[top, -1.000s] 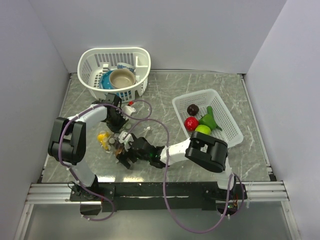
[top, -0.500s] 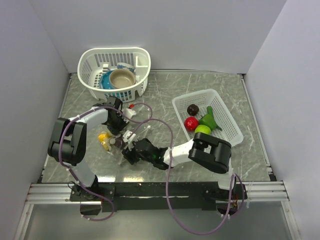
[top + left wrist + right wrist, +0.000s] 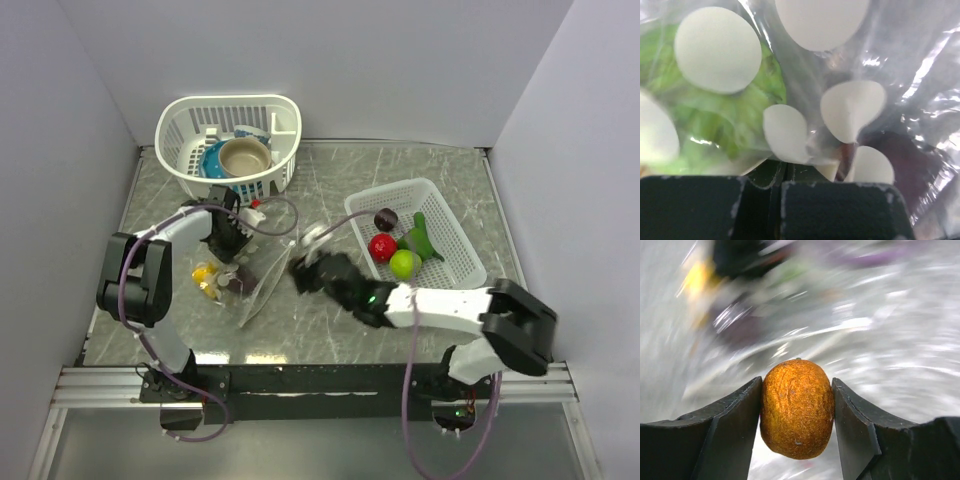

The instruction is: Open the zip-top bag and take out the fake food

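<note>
The zip-top bag [image 3: 258, 292], clear with white dots, lies left of centre on the table. My left gripper [image 3: 233, 258] is shut on its upper edge; in the left wrist view the jaws [image 3: 780, 186] pinch the dotted plastic [image 3: 850, 107]. A green piece [image 3: 715, 125] and a dark maroon piece [image 3: 905, 160] show through it. A yellow piece [image 3: 206, 274] lies at the bag's left end. My right gripper [image 3: 303, 274] is to the right of the bag, shut on an orange-brown fake fruit [image 3: 796, 407] held above the table.
A white mesh tray [image 3: 455, 240] at the right holds a maroon [image 3: 386, 218], red [image 3: 381, 247], lime-green [image 3: 405, 263] and green piece [image 3: 420, 238]. A white basket [image 3: 190, 170] with bowls stands at the back left. Purple cables loop over the table centre.
My right gripper has pulled back from the bag's mouth toward the right, carrying the orange-brown fruit. My left gripper has stayed shut on the bag and shifted slightly.
</note>
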`<control>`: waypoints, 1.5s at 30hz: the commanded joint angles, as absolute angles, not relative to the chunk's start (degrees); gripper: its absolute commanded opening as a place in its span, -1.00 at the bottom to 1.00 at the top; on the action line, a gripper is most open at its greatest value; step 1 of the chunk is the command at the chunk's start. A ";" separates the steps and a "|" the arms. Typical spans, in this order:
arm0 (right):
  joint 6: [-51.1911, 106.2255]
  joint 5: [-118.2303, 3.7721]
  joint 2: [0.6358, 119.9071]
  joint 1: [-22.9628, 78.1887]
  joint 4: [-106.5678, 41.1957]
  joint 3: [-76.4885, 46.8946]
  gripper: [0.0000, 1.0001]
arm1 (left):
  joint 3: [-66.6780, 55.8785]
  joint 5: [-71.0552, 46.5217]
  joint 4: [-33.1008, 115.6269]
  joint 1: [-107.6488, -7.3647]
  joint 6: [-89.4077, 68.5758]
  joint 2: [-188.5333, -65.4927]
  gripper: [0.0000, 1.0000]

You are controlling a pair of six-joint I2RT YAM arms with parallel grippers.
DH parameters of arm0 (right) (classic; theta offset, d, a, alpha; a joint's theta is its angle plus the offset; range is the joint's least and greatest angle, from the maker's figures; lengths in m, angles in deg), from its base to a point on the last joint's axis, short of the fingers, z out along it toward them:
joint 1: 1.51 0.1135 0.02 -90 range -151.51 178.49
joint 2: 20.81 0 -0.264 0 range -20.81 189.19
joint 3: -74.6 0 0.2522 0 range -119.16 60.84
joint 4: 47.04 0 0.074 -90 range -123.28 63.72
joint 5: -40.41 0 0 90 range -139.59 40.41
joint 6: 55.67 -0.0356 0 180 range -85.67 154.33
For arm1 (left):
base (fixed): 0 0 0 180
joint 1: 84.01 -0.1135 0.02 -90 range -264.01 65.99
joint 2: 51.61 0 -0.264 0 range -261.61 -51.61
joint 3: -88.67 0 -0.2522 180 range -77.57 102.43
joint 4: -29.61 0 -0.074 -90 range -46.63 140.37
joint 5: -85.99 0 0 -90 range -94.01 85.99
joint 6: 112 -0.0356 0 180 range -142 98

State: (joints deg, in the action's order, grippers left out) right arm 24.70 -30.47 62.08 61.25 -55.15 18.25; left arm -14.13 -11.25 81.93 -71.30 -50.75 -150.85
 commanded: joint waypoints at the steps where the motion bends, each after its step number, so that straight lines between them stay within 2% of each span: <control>1: 15.62 -18.86 55.23 48.70 -49.38 19.53 -1.00 | -7.10 -14.88 88.08 -71.35 -47.05 -148.65 -0.99; 5: 12.72 -7.33 54.33 42.72 -40.88 16.12 -1.00 | -2.87 -22.08 94.32 -71.35 -47.04 -144.69 -0.99; 6: 9.84 -3.22 54.77 41.65 -38.06 14.80 -1.00 | -2.25 -23.15 95.13 -71.35 -47.39 -143.55 -0.96; 10: 3.84 -1.33 58.63 36.46 -28.81 10.57 -0.96 | -2.24 -26.33 98.03 -71.35 -48.54 -141.44 -0.74; 11: 3.66 -2.21 59.25 35.93 -27.84 9.87 -0.58 | -2.77 -26.50 98.12 -71.35 -48.71 -141.17 -0.66; 12: 2.96 -2.22 59.78 35.58 -27.14 9.51 -0.33 | -3.47 -26.07 97.77 -71.44 -48.98 -140.73 -0.57; 13: 2.69 -2.30 60.83 35.66 -26.52 9.16 -0.03 | -4.87 -25.72 97.51 -71.44 -49.15 -140.47 -0.57; 14: 2.78 -3.17 61.02 35.58 -26.34 8.90 0.67 | -5.49 -25.45 97.16 -71.52 -49.24 -140.29 -0.58; 15: 3.56 -3.88 61.10 35.75 -26.77 8.98 0.99 | -6.11 -24.84 96.37 -72.05 -49.42 -139.94 -0.65; 17: 4.79 -4.68 60.67 36.45 -28.26 9.68 1.00 | -6.47 -24.66 95.49 -73.01 -48.81 -139.33 -0.70; 21: 10.84 -1.43 58.82 41.10 -30.99 10.39 1.00 | -3.83 -26.24 96.98 -77.22 -49.24 -139.76 -0.98; 23: 13.75 1.38 57.15 45.32 -33.09 11.35 1.00 | -4.79 -25.54 96.72 -78.46 -50.55 -140.02 -0.96; 24: 14.72 2.26 56.98 46.20 -33.11 11.27 1.00 | -6.71 -24.84 96.11 -79.77 -50.82 -140.29 -0.87; 26: 10.02 1.92 57.67 45.25 -27.88 9.17 1.00 | -8.74 -24.31 94.35 -81.80 -51.78 -141.42 -0.81; 29: 3.15 0.08 59.08 41.12 -21.87 8.10 1.00 | -11.29 -25.19 93.38 -82.86 -52.75 -144.14 -0.98; 31: 4.00 -1.24 56.12 41.46 -24.83 11.68 1.00 | -12.79 -25.54 92.94 -82.95 -52.93 -144.86 -0.98; 35: 20.64 -4.49 51.26 53.11 -44.11 18.81 1.00 | -13.67 -27.03 91.89 -82.95 -53.11 -144.68 -0.98; 38: 24.57 -13.70 51.78 56.49 -48.65 20.67 1.00 | -12.10 -28.08 92.76 -82.86 -52.94 -144.69 -0.98; 40: 25.28 -20.28 52.84 58.07 -50.93 22.85 0.91 | -7.98 -30.71 95.48 -82.78 -52.15 -143.99 -0.98; 45: 25.81 -24.45 60.55 59.92 -57.71 25.15 0.75 | 3.18 -34.59 102.60 -79.70 -49.16 -141.35 -0.99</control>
State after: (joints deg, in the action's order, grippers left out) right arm 23.17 -18.21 54.65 59.00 -49.25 23.60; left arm -5.58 -28.61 98.15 -82.33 -50.88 -145.56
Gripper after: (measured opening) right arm 0.907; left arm 0.016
